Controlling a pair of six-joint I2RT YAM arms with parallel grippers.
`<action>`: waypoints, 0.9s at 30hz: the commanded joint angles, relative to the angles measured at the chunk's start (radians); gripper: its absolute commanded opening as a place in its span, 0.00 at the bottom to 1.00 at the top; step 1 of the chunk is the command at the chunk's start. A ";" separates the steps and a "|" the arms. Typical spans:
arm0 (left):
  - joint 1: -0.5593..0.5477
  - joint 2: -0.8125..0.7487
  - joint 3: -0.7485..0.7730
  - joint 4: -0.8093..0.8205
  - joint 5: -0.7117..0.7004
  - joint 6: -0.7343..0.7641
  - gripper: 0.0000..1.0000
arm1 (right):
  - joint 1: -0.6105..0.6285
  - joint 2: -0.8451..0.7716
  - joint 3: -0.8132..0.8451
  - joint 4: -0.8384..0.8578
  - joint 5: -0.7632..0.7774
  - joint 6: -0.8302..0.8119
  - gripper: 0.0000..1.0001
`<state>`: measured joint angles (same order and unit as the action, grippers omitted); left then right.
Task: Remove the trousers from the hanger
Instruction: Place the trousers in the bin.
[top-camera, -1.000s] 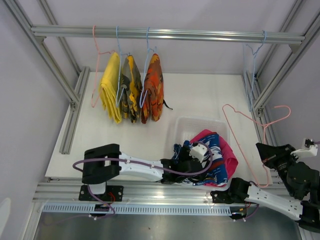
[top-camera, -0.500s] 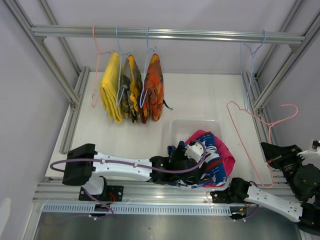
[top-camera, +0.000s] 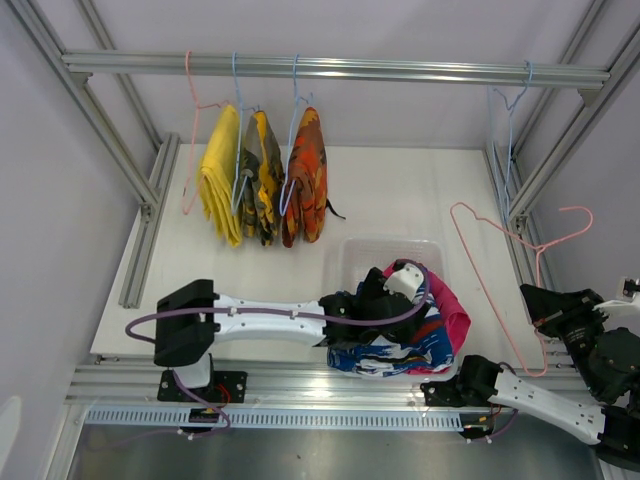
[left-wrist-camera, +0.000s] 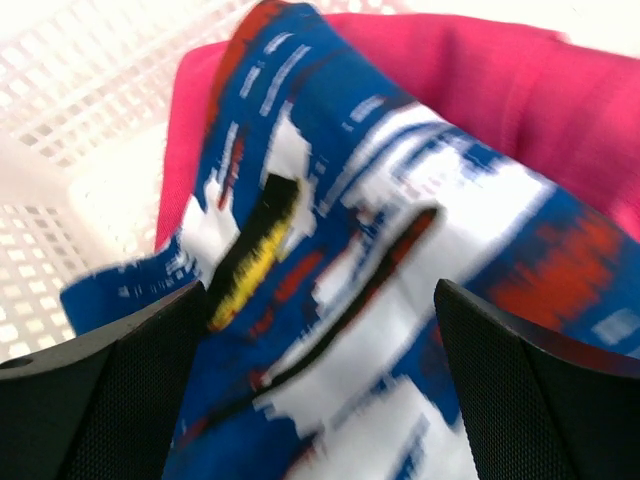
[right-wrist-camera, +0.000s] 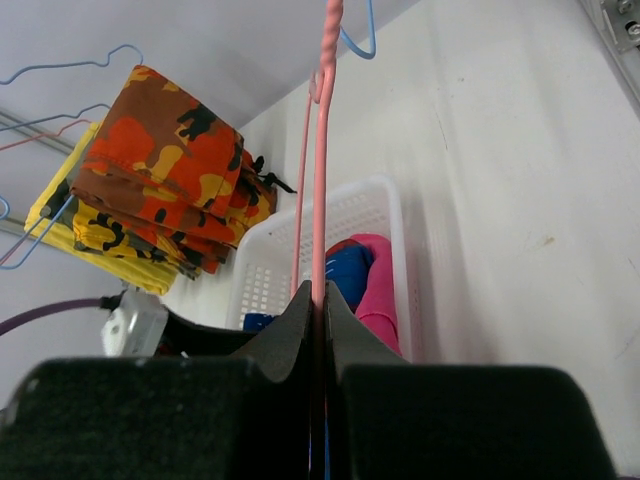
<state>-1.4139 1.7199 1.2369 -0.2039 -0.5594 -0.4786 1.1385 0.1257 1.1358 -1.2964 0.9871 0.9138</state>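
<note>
1. White tabletop (top-camera: 400, 200) sits inside an aluminium frame, with a rail (top-camera: 400, 70) running across the back.
2. Left arm stretches from its base to the basket (top-camera: 345, 255). The left gripper (left-wrist-camera: 320, 290) hovers there with its fingers spread wide over the cloth, gripping nothing.
3. Right arm sits at the table's right edge. The right gripper (right-wrist-camera: 318, 300) has its fingers pressed together on the wire of a bare pink hanger (right-wrist-camera: 322, 150), held off the rail.
4. That white mesh basket, near the front, holds the blue patterned trousers (top-camera: 385, 355) lying on the magenta-pink trousers (top-camera: 450, 315).
5. Yellow trousers (top-camera: 220, 175), olive-yellow camouflage trousers (top-camera: 262, 175) and orange camouflage trousers (top-camera: 305, 175) hang side by side from the rail's left part.
6. One blue hanger (top-camera: 508, 120) hangs bare at the rail's right end.
</note>
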 joint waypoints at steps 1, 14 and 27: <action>0.058 0.039 0.058 0.083 0.039 0.017 1.00 | -0.003 -0.001 0.002 0.042 -0.004 -0.019 0.00; 0.090 0.251 0.058 0.109 0.164 -0.052 1.00 | -0.002 0.000 -0.005 0.078 -0.027 -0.059 0.00; 0.072 -0.025 0.001 -0.040 0.070 0.011 1.00 | -0.022 0.075 0.051 0.143 -0.057 -0.131 0.00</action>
<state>-1.3243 1.8339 1.2415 -0.1417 -0.4534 -0.5049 1.1229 0.1417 1.1481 -1.2240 0.9390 0.8261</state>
